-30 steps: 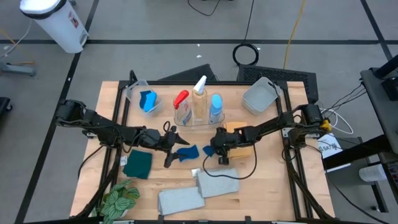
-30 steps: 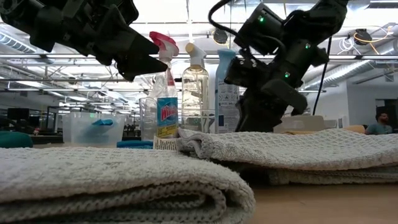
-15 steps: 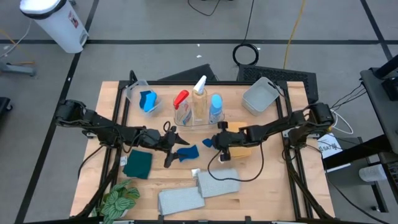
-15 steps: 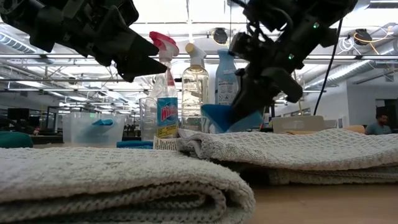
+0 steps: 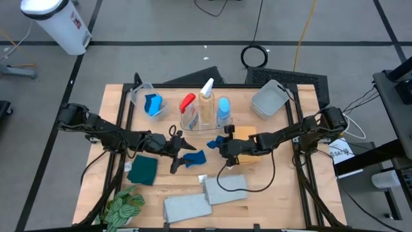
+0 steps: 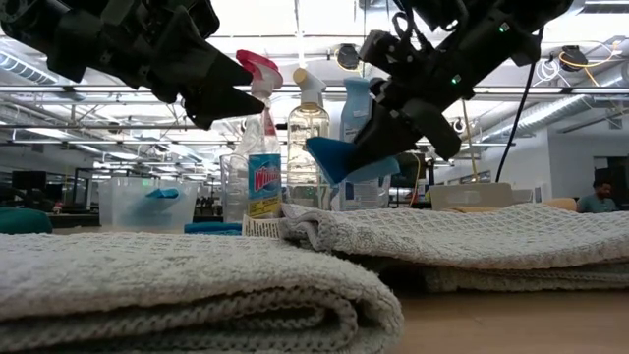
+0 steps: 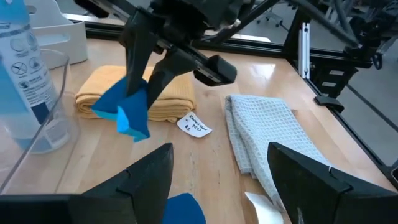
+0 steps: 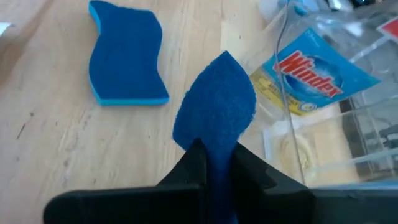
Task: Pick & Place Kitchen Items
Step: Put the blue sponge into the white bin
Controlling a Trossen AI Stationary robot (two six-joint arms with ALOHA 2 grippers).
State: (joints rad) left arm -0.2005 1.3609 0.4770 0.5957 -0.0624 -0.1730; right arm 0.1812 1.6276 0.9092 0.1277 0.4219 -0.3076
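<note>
Holding a blue sponge (image 8: 214, 115) clenched above the table, your right gripper (image 5: 225, 144) hangs beside the bottles (image 5: 206, 106). Your left gripper (image 5: 182, 156) waits released near another blue sponge (image 5: 196, 158).

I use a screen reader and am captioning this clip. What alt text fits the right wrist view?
The right gripper is shut on a blue sponge, holding it above the wooden table. A second, wavy-edged blue sponge lies flat on the table beyond it, and a Windex-labelled bottle stands in a clear plastic tub beside them.
</note>
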